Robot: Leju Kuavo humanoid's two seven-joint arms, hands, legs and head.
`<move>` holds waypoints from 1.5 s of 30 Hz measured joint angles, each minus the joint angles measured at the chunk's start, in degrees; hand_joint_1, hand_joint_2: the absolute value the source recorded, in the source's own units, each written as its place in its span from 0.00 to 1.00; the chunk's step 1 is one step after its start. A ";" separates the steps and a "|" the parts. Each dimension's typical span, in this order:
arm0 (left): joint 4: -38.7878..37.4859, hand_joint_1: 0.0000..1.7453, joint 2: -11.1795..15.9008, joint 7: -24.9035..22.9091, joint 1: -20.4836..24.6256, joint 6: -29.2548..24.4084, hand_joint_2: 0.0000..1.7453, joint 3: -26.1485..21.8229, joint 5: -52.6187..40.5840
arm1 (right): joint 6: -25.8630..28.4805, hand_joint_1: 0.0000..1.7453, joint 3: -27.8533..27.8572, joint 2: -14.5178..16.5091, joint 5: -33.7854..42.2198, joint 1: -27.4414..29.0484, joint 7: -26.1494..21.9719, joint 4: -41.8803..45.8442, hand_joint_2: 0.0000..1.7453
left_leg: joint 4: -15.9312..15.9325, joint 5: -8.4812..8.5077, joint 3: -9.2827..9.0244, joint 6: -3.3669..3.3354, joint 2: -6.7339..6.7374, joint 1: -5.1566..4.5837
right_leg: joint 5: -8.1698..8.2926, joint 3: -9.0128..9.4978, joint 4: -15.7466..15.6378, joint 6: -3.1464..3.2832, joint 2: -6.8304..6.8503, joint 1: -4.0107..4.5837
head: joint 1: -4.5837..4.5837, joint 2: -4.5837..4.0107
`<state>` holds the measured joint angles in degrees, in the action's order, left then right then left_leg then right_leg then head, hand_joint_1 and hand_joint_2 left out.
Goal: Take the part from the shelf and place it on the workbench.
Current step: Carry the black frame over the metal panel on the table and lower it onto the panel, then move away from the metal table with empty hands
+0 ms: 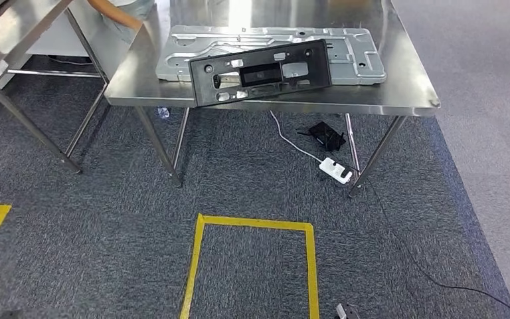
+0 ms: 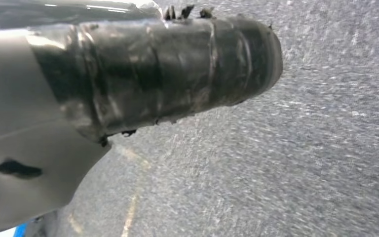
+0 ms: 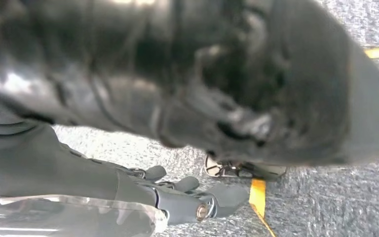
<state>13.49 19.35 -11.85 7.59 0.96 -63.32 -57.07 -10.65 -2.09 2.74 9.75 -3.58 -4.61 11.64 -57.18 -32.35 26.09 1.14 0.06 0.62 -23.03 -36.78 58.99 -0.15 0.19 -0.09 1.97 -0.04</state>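
Head view: we see the black part (image 1: pixel 259 72), a long flat plastic panel with rectangular cut-outs, lying tilted on the steel workbench (image 1: pixel 408 86), its upper portion resting on a grey stamped metal plate (image 1: pixel 348 50) and its lower left corner reaching the workbench's front edge. We note a person's arm (image 1: pixel 114 13) at the workbench's far left corner, beside a second steel table (image 1: pixel 13 30). Under the workbench, on the grey carpet, we find a white power strip (image 1: pixel 335 170) with its cable and a small black object (image 1: pixel 326 135); nearer us, yellow floor tape (image 1: pixel 255 224) marks an open rectangle. Left wrist view: we see a large dark cylindrical form wrapped in glossy film lying close to the lens over blurred carpet; we cannot tell the state of the left hand's fingers, and no object is near them that we can identify. Right wrist view: we see the right hand (image 3: pixel 187 197) hanging over the carpet, its dark fingers (image 3: pixel 185 184) extended, slightly apart and holding nothing, with the thick thumb (image 3: pixel 224 196) lying beside them. Just beyond the fingertips runs a strip of yellow tape (image 3: pixel 257 193), and a small dark item (image 3: pixel 242 169) lies on the floor past the fingers, too blurred for us to identify. The part is nowhere near these fingers; it sits well apart, up on the workbench.
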 joint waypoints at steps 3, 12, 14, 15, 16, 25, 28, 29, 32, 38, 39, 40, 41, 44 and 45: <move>-0.03 0.00 0.14 0.28 -0.02 0.10 0.00 0.00 -0.05 | -0.10 0.00 -0.31 0.14 -0.24 0.00 0.31 -0.16 0.00 | 0.36 1.06 1.06 -1.69 0.18 0.08 | -0.03 -0.36 0.43 -0.93 -0.12 -0.03 | -0.02 -0.01; -0.05 0.00 0.17 1.28 0.03 0.51 0.00 0.00 -0.22 | -0.02 0.00 -1.11 0.27 -0.17 -0.10 1.97 -0.51 0.00 | -0.41 6.50 8.03 -3.06 0.77 -0.55 | -6.76 4.28 8.15 -0.39 0.35 0.32 | -0.30 -0.01; -0.06 0.00 0.23 1.21 -0.11 0.55 0.00 0.00 -0.23 | -0.11 0.00 -1.15 0.22 -0.29 -0.39 2.42 -0.54 0.00 | -0.65 7.27 8.66 -2.69 1.21 -0.77 | -7.07 9.45 0.04 0.35 1.54 0.84 | -0.25 -0.01; -0.07 0.00 0.31 1.06 -0.19 0.53 0.00 0.00 -0.23 | -0.16 0.00 -1.20 0.21 -0.39 -0.55 2.57 -0.54 0.00 | -0.69 7.68 8.82 -2.42 1.54 -0.77 | -7.49 10.55 -2.20 0.59 1.86 1.04 | -0.25 -0.01; -0.07 0.00 0.39 0.87 -0.26 0.49 0.00 0.00 -0.22 | -0.23 0.00 -1.28 0.21 -0.51 -0.67 2.69 -0.54 0.00 | -0.65 8.14 8.92 -2.09 1.90 -0.77 | -7.41 10.63 -3.24 0.80 1.73 1.16 | -0.25 -0.01; -0.16 0.00 0.67 -0.18 -0.37 0.22 0.00 0.00 0.00 | 0.11 0.00 -2.31 0.31 -1.80 -0.61 2.87 -0.72 0.00 | -16.25 -2.16 11.44 -0.25 0.42 -0.17 | -1.50 3.45 -2.79 2.23 -1.83 0.68 | 0.04 -0.01; -0.16 0.00 0.78 0.10 -0.17 0.51 0.00 0.01 -0.20 | 0.33 0.00 -2.43 0.32 -1.67 -0.68 2.77 -0.77 0.00 | -6.42 1.07 3.04 -0.69 -1.98 -0.12 | 0.27 0.36 -1.52 1.58 -3.41 0.54 | 0.08 -0.01; -0.16 0.00 0.88 0.24 -0.07 0.64 0.00 0.02 -0.28 | 0.43 0.00 -2.45 0.29 -1.60 -0.74 2.74 -0.78 0.00 | -2.47 0.62 0.42 -0.93 -2.97 -0.14 | 0.84 -0.37 -1.18 1.30 -3.91 0.58 | 0.08 -0.01; -0.16 0.00 1.02 0.64 0.03 1.13 0.00 0.05 -0.45 | 0.41 0.00 -2.47 -0.25 -1.06 -0.75 2.70 -0.81 0.00 | 1.68 -0.38 -1.30 -1.79 -2.88 -0.24 | 2.73 -1.29 -1.16 0.31 -5.51 0.74 | 0.06 -0.01; -0.18 0.00 1.23 1.52 -0.02 1.56 0.00 0.23 -0.78 | -0.36 0.00 -2.46 -1.45 0.99 -0.53 3.31 -0.95 0.00 | 1.51 3.17 2.54 -3.60 1.33 -0.18 | -8.88 -5.14 12.32 -1.15 -1.08 0.36 | -0.88 -0.01; -0.18 0.00 1.38 1.71 -0.07 1.67 0.00 0.25 -0.86 | -0.77 0.00 -2.31 -1.55 2.35 -0.58 3.84 -0.96 0.00 | 1.28 3.74 3.39 -3.55 2.05 -0.23 | -9.19 -5.11 15.00 -1.27 -0.74 0.18 | -0.88 -0.01; -0.18 0.00 1.56 1.91 -0.08 1.84 0.00 0.25 -0.92 | -1.16 0.00 -2.01 -1.64 4.11 -0.61 4.47 -0.96 0.00 | 0.98 4.26 4.30 -3.47 2.76 -0.27 | -8.16 -4.34 16.14 -1.34 -0.53 0.02 | -0.89 -0.01; -0.18 0.00 1.74 2.06 -0.07 2.03 0.00 0.26 -0.93 | -1.42 0.00 -1.52 -1.71 6.01 -0.63 5.09 -0.97 0.00 | 0.56 4.71 5.27 -3.33 3.42 -0.28 | -6.45 -2.58 15.24 -1.37 -0.23 -0.11 | -0.88 -0.01; -0.18 0.00 2.34 2.24 -0.13 2.36 0.00 0.34 -0.97 | -1.59 0.00 0.07 -1.90 9.40 -0.88 5.95 -0.99 0.00 | -0.96 5.55 7.55 -2.69 5.24 -0.37 | -5.63 6.70 3.53 -1.02 2.59 0.22 | -0.86 -0.01; -0.19 0.00 2.54 2.25 -0.12 2.43 0.00 0.36 -0.98 | -1.70 0.00 0.42 -1.99 9.80 -1.00 6.01 -0.99 0.00 | -1.28 5.84 7.85 -2.41 5.88 -0.41 | -6.48 8.66 0.18 -0.75 3.30 0.49 | -0.80 -0.01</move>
<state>13.31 21.90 -9.61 7.46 3.39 -62.96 -58.05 -12.35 -1.68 0.75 19.55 -4.58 1.40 10.65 -58.46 -26.51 33.94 -1.27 5.94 0.21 -29.51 -28.11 59.17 -0.90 3.49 0.39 1.17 -0.04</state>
